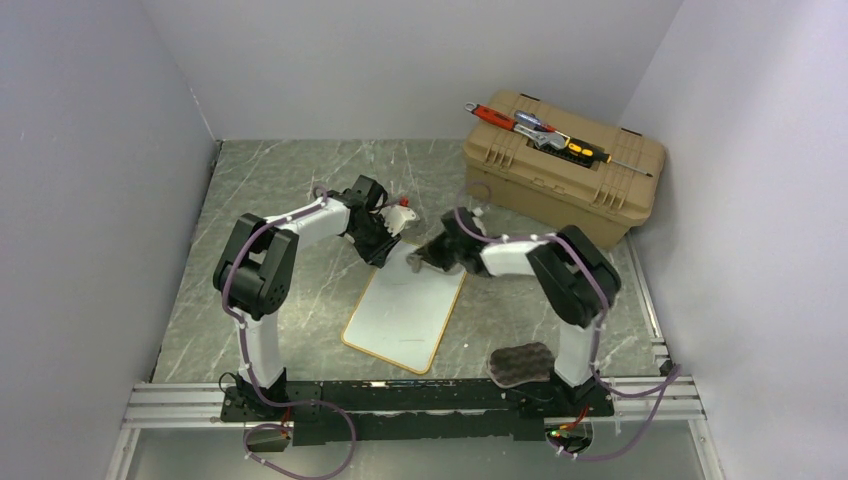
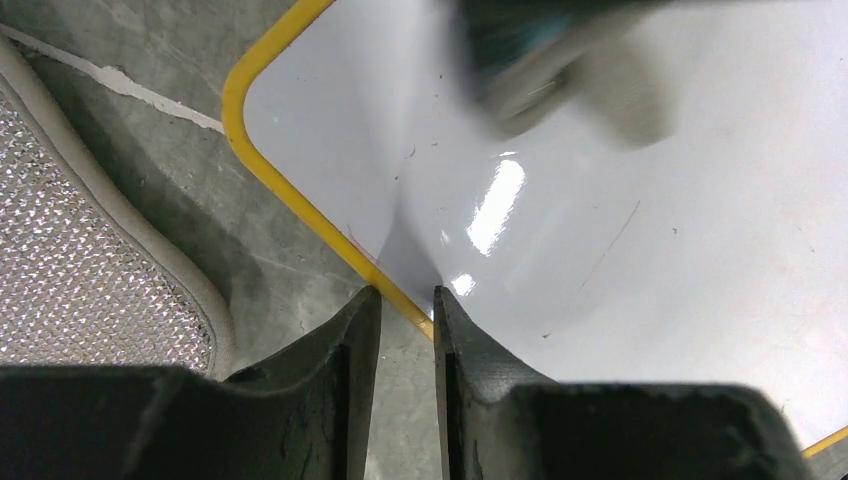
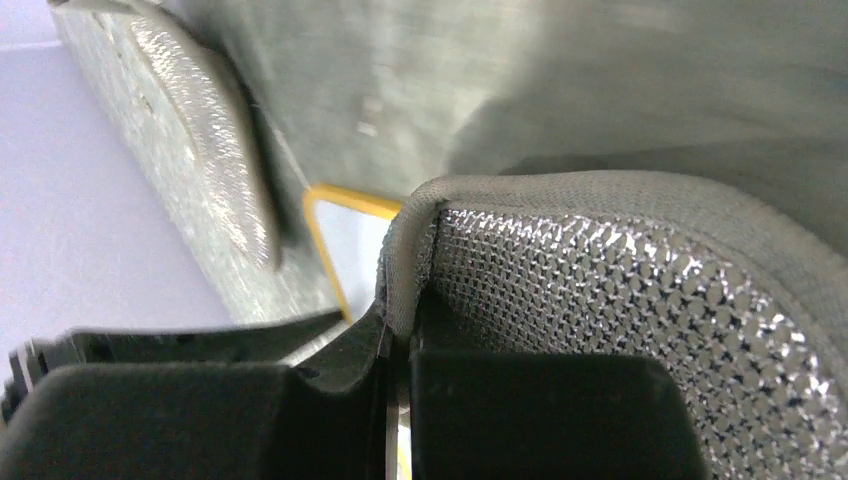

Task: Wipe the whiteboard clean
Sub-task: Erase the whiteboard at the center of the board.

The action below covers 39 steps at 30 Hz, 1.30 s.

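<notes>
- Top external: fixed high behind both arm bases, facing forward and down. Distant view that takes in the whole table (image 1: 280,190), both arms and the surrounding walls.
- Left wrist: close range, looking down past the left gripper (image 2: 405,300) onto a framed corner of the whiteboard (image 2: 650,250).
- Right wrist: very close, looking along the right gripper (image 3: 395,330); the mesh pad (image 3: 620,300) fills much of the frame.
- Shared: the whiteboard's far end appears in all three views.

The left claw (image 2: 405,296) and right claw (image 3: 400,335) are matte black, on white arms (image 1: 262,345) with black joints (image 1: 262,265) and purple cables (image 1: 655,402).
</notes>
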Available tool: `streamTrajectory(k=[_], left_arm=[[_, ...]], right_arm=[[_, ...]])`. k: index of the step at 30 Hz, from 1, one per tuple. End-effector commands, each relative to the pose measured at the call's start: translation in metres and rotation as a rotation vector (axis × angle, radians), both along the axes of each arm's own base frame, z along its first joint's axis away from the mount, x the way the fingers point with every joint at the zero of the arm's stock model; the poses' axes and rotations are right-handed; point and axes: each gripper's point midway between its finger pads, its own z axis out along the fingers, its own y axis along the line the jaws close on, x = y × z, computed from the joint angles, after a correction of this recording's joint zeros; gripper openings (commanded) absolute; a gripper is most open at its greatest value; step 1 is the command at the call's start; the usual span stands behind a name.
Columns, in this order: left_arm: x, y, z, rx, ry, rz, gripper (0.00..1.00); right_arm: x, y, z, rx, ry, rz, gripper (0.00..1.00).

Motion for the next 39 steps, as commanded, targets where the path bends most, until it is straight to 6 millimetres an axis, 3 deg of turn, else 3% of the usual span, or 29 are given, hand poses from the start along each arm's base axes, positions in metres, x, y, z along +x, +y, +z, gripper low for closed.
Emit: streamTrajectory(k=[1, 4, 6, 12, 14, 16, 18, 22, 25, 26, 34, 37, 39], left_arm=[[-0.057, 0.046, -0.077, 0.241, 0.192, -0.027, 0.31], [-0.056, 0.046, -0.076, 0.237, 0.190, -0.026, 0.31], [-0.056, 0.046, -0.076, 0.236, 0.191, -0.023, 0.31], [-0.055, 0.047, -0.074, 0.222, 0.196, -0.011, 0.31], [-0.055, 0.047, -0.074, 0.216, 0.204, -0.004, 0.30], [-0.055, 0.047, -0.073, 0.208, 0.208, 0.000, 0.30], [-0.055, 0.047, -0.072, 0.198, 0.212, 0.004, 0.31], [-0.054, 0.047, -0.069, 0.182, 0.216, 0.013, 0.30], [-0.054, 0.047, -0.066, 0.175, 0.216, 0.015, 0.28], [-0.054, 0.048, -0.066, 0.178, 0.214, 0.013, 0.27], [-0.054, 0.052, -0.067, 0.189, 0.212, 0.015, 0.25], [-0.054, 0.053, -0.068, 0.191, 0.214, 0.015, 0.24], [-0.054, 0.052, -0.068, 0.190, 0.211, 0.014, 0.23]], right_arm=[[-0.087, -0.111, -0.074, -0.231, 0.237, -0.124, 0.00], [-0.108, -0.129, -0.082, -0.253, 0.260, -0.129, 0.00], [-0.108, -0.116, -0.083, -0.245, 0.266, -0.096, 0.00], [-0.069, -0.009, -0.075, -0.196, 0.207, 0.092, 0.00], [-0.065, 0.007, -0.074, -0.157, 0.210, 0.113, 0.00], [-0.068, 0.001, -0.073, -0.145, 0.212, 0.096, 0.00], [-0.075, -0.024, -0.074, -0.146, 0.214, 0.044, 0.00], [-0.110, -0.096, -0.082, -0.139, 0.257, -0.108, 0.00], [-0.124, -0.118, -0.091, -0.177, 0.272, -0.148, 0.00], [-0.120, -0.113, -0.092, -0.182, 0.275, -0.135, 0.00], [-0.035, -0.018, -0.069, -0.139, 0.175, -0.029, 0.00], [-0.030, -0.012, -0.066, -0.129, 0.169, -0.022, 0.00], [-0.039, -0.026, -0.066, -0.144, 0.175, -0.036, 0.00]])
